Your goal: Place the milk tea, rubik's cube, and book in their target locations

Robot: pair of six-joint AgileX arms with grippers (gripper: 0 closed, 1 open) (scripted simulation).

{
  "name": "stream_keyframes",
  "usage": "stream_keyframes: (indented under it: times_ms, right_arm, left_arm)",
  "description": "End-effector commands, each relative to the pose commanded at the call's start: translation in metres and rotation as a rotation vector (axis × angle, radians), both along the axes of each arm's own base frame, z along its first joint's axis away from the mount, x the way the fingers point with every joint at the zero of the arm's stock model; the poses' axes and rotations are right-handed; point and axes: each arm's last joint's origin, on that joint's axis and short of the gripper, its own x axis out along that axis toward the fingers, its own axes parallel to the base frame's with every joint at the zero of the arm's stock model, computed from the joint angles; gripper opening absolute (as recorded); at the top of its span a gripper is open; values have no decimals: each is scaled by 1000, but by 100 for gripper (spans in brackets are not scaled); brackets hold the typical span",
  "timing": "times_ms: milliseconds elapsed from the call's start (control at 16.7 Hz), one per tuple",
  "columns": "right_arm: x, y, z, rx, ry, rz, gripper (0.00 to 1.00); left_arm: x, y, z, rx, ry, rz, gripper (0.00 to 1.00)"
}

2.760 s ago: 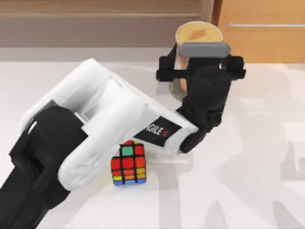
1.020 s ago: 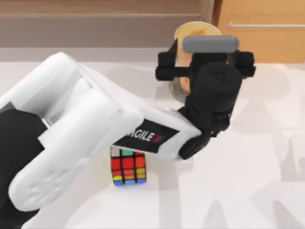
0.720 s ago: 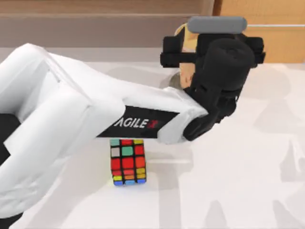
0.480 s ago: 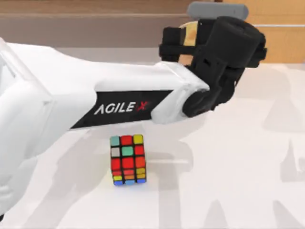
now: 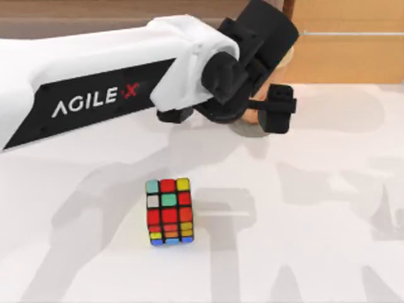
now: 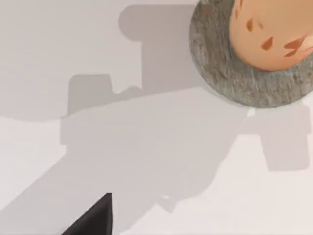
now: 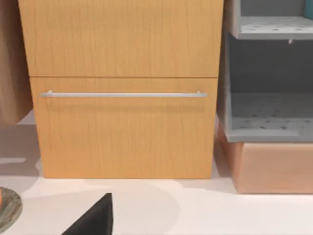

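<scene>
The milk tea (image 6: 274, 34), an orange cup with dark red marks, stands upright on a round grey coaster (image 6: 220, 73) at the table's far middle. In the top view my left gripper (image 5: 255, 104) hovers over it and covers most of it. One black finger (image 5: 278, 108) stands well out to the side, so the gripper is open and holds nothing. The rubik's cube (image 5: 168, 211) rests alone on the white table nearer the front, left of centre. The book is out of view. My right arm is parked, its wrist view facing a wooden cabinet.
A wooden drawer cabinet (image 7: 122, 93) with a metal handle stands along the table's far edge, and grey shelves (image 7: 269, 122) stand beside it. The coaster's edge (image 7: 7, 208) is on the table in front of the cabinet. White table (image 5: 303, 240) spreads around the cube.
My left arm has risen and swung back toward the far edge, with the wrist turned. The gripper no longer straddles the milk tea. The cube has not moved.
</scene>
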Motion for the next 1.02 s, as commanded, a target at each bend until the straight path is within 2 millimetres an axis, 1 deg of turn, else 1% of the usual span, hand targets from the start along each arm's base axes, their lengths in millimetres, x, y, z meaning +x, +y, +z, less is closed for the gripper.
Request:
stream_keyframes:
  times_ms: [240,360,480,600,900,1020]
  right_arm:
    - [0,0,0,0,0,0,100]
    - [0,0,0,0,0,0,100]
    - [0,0,0,0,0,0,100]
    - [0,0,0,0,0,0,100]
    - [0,0,0,0,0,0,100]
    - [0,0,0,0,0,0,100]
  left_arm:
    - [-11,39,-3,26,350,97,100]
    - [-15,54,-4,27,485,151,100]
    - [-18,63,-5,23,577,193,100]
    - [-19,67,-6,20,617,213,100]
    - [-19,65,-8,23,617,209,100]
    - [-18,66,-19,23,620,214,100]
